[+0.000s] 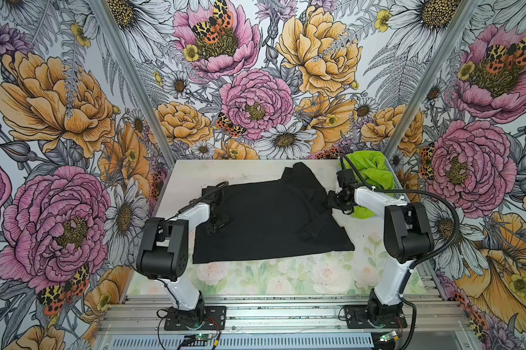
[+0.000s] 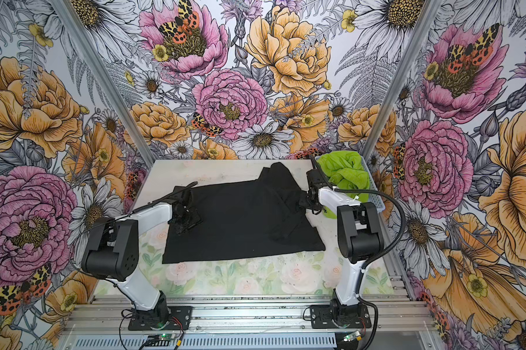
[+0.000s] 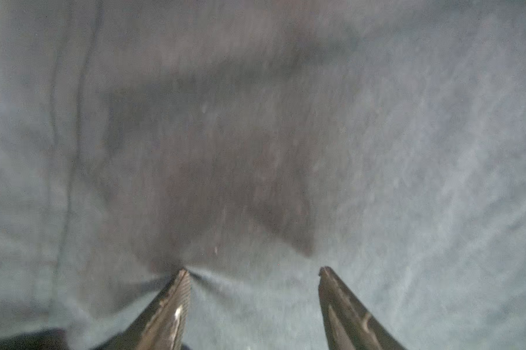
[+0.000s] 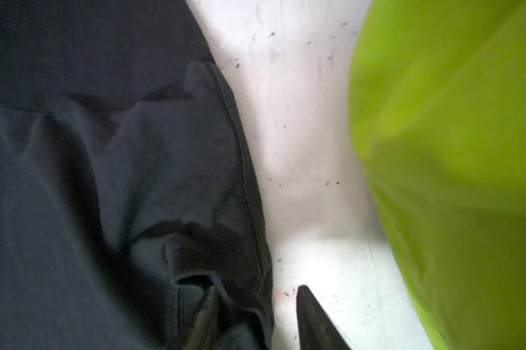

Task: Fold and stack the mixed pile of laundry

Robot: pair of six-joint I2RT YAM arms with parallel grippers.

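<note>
The black T-shirt (image 1: 270,218) (image 2: 243,221) lies spread on the table, its right side bunched into folds. The lime-green shorts (image 1: 367,169) (image 2: 343,172) sit crumpled in the basket at the back right. My left gripper (image 1: 216,224) (image 2: 186,222) is down on the shirt's left part. In the left wrist view it (image 3: 254,269) is open, one fingertip (image 3: 184,274) dimpling the cloth (image 3: 407,151). My right gripper (image 1: 331,200) (image 4: 257,288) is open at the shirt's right hem (image 4: 246,181): one finger in a fold, the other over bare table. Green shorts (image 4: 452,151) lie close beside it.
A light-blue perforated basket (image 1: 390,178) (image 2: 373,197) stands at the table's back right corner. The floral-print table (image 1: 255,272) shows bare in front of the shirt. Aluminium rails and both arm bases (image 1: 195,315) run along the front edge.
</note>
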